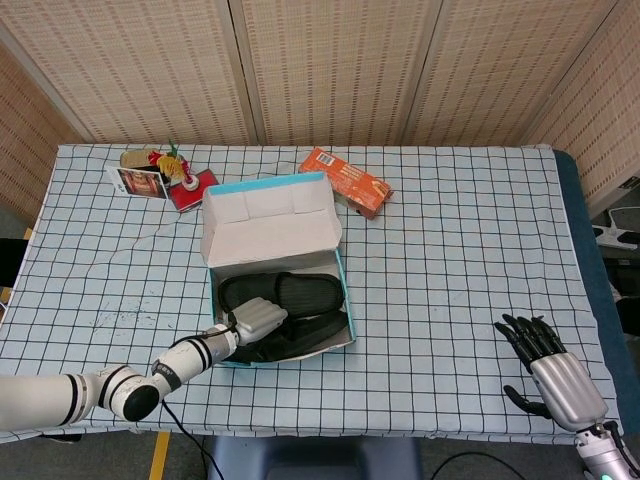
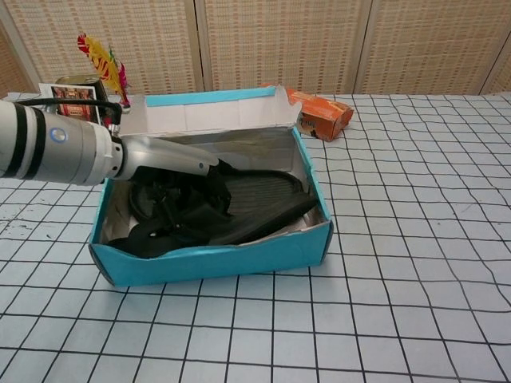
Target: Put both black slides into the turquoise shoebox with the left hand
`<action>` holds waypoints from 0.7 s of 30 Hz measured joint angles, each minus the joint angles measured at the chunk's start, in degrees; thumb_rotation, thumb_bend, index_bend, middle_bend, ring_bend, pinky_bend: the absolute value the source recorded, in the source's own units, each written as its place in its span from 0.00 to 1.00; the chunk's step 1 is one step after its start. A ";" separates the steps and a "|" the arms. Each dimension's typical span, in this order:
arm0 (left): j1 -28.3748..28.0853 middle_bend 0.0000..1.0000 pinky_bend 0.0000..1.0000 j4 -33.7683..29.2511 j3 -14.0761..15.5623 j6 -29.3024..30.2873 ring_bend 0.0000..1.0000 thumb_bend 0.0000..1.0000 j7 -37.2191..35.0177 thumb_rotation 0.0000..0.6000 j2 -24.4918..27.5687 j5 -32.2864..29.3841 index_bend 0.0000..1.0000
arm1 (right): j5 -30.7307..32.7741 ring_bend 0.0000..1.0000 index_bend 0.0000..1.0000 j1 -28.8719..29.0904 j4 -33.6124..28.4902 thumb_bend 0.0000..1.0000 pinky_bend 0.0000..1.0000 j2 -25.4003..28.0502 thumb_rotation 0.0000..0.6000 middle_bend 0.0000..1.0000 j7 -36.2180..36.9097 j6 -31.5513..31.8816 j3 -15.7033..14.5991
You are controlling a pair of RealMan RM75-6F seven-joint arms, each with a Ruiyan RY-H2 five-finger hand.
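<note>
Your checked bench (image 1: 460,220) carries the turquoise shoebox (image 1: 338,275) toward its near left side, lid flap raised toward the far edge. An orange carton (image 1: 345,181) lies just beyond the box, and a cluster of cards and trinkets (image 1: 160,175) sits at the far left corner, well apart. Both black slides (image 2: 239,203) lie inside the box, one tilted over the other. Your left robot hand (image 1: 257,320) reaches into the box at its near left corner, fingers curled around the upper slide; the grip itself is hard to make out. Your right robot hand (image 1: 545,362) rests released, fingers spread, at the near right corner.
</note>
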 measured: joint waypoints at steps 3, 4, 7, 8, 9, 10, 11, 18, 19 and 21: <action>-0.24 0.70 0.57 1.41 0.64 0.26 0.75 0.63 -0.04 1.00 -1.22 0.03 0.61 | -0.01 0.00 0.00 -0.01 0.01 0.18 0.00 0.01 1.00 0.00 0.04 0.05 0.03; -0.36 0.70 0.57 1.98 0.92 0.35 0.75 0.63 -0.03 1.00 -1.68 -0.02 0.61 | 0.01 0.00 0.00 0.00 0.02 0.18 0.00 0.01 1.00 0.00 0.06 0.05 0.05; -0.63 0.70 0.57 3.13 1.44 0.42 0.75 0.63 -0.24 1.00 -2.62 -0.22 0.61 | 0.13 0.00 0.00 0.04 0.08 0.18 0.00 -0.01 1.00 0.00 0.10 -0.05 0.09; -0.68 0.70 0.56 3.38 1.52 0.43 0.75 0.63 -0.38 1.00 -2.81 -0.24 0.61 | 0.17 0.00 0.00 0.07 0.09 0.18 0.00 -0.01 1.00 0.00 0.12 -0.13 0.11; -0.70 0.70 0.56 3.53 1.54 0.48 0.75 0.63 -0.56 1.00 -2.95 -0.19 0.61 | 0.20 0.00 0.00 0.09 0.10 0.18 0.00 -0.02 1.00 0.00 0.11 -0.17 0.12; -0.65 0.70 0.55 3.61 1.49 0.57 0.75 0.63 -0.87 1.00 -3.08 -0.01 0.61 | 0.21 0.00 0.00 0.10 0.10 0.18 0.00 -0.02 1.00 0.00 0.10 -0.17 0.13; -0.58 0.70 0.55 3.63 1.42 0.63 0.75 0.63 -1.15 1.00 -3.13 0.20 0.61 | 0.22 0.00 0.00 0.09 0.09 0.18 0.00 -0.02 1.00 0.00 0.09 -0.15 0.14; 0.16 0.33 0.32 3.02 0.87 0.30 0.32 0.56 -3.48 1.00 -2.51 2.74 0.20 | 0.06 0.00 0.00 -0.02 0.01 0.18 0.00 0.02 1.00 0.00 0.10 0.08 0.10; 0.52 0.21 0.26 2.85 0.70 0.43 0.20 0.54 -4.10 1.00 -2.39 3.39 0.09 | 0.02 0.00 0.00 -0.04 -0.01 0.18 0.00 0.02 1.00 0.00 0.11 0.13 0.09; 1.13 0.05 0.19 2.54 0.25 0.58 0.05 0.51 -5.43 1.00 -2.19 4.33 0.00 | -0.06 0.00 0.00 -0.08 -0.05 0.18 0.00 0.05 1.00 0.00 0.12 0.22 0.07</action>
